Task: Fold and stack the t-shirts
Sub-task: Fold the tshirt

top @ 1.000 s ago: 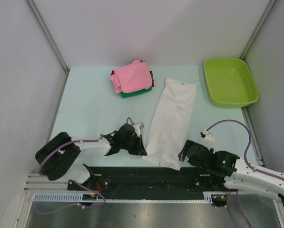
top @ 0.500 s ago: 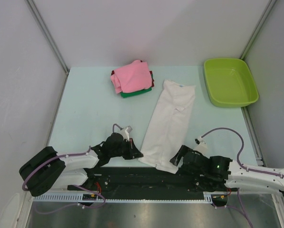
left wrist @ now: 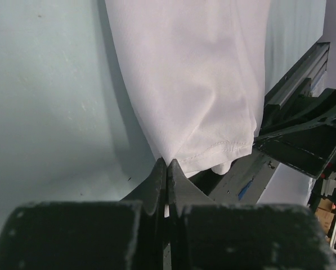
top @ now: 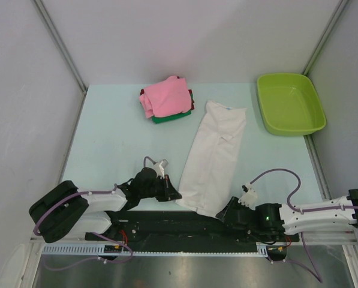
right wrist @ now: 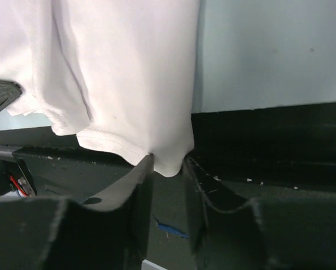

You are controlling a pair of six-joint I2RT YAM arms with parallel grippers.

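Your left claw [top: 174, 195] is clenched on the left corner of the white t-shirt's [top: 214, 153] hem; the left wrist view shows the two fingers pressed together with the stitched edge caught at their tips. It has not let go over the last second.

The change is on the right. Your right claw [top: 222, 210] was wide open beside the hem a second ago. It has since dropped toward the bottom of the frame and its jaws have drawn in around the other hem corner. In the right wrist view that corner hangs between the fingers [right wrist: 139, 180], but a gap remains on either side, so call it closing for now and not yet grasping.

Both arms have pulled back toward their bases, and the shirt has slid a little with them. It lies as a long strip running from lower centre up to the right, its collar end near the lime tub [top: 289, 103] and its hem now just over the black rail [top: 167, 223] at the worktop's [top: 113, 138] lower edge.

The pink shirt [top: 167, 96] tops the pile at upper centre, over dark red [top: 191, 96] and green [top: 167, 118], unmoved.

I judge you are one pinch away from holding both corners, ready to carry the hem up toward the collar.
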